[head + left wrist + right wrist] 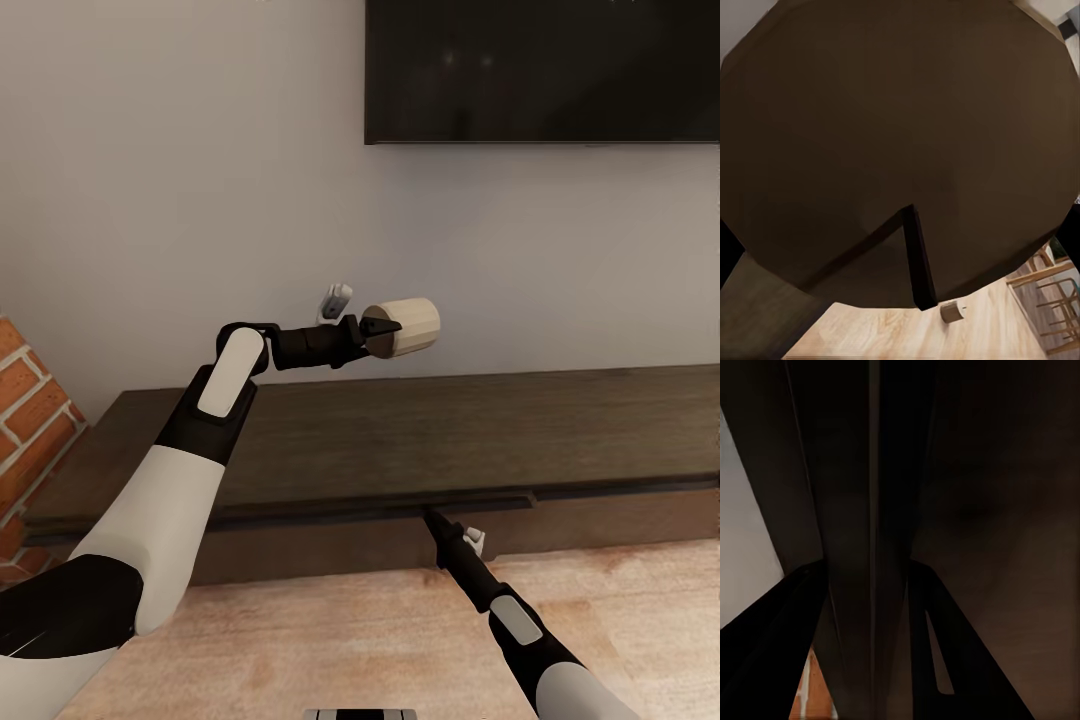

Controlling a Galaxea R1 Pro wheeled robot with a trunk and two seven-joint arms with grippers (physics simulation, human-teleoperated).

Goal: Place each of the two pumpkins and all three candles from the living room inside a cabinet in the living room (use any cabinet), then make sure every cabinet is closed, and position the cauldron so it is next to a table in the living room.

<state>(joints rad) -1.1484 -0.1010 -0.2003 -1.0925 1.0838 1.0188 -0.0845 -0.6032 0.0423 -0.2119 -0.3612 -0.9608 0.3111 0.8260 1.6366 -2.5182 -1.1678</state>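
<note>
A pale beige candle (pixel 405 327) is lying on its side in the air, clamped in the left claw (pixel 378 327), whose dark fingers are closing on the end facing the arm. It is hanging above the top of the cabinet (pixel 420 430), well clear of the wood, with the grey wall behind it. In the left wrist view the candle's (pixel 892 142) dark end is pressing close against the lens, with its dark wick (pixel 916 259) crossing its lower part. Beyond it, in that same view, a second small candle (pixel 953 310) is lying on the light plank floor (pixel 907 334), near some pale wooden furniture (pixel 1054 296).

The cabinet is running long and low along the wall, dark brown, and its front is showing a thin gap beneath the top edge, where a drawer front (pixel 380 510) is standing slightly out. The right claw (pixel 428 516) is reaching up from the floor side with its tip touching that gap. In the right wrist view its two dark fingers (pixel 772 645) are sitting a little apart, pointing into the narrow seam between the dark wood panels (pixel 877 532), with the drawer front's edge held between them.

Above the cabinet a black screen (pixel 540 70) is hanging on the wall. At the head view's left edge, red brick (pixel 30 400) is standing just beside the cabinet's end.
</note>
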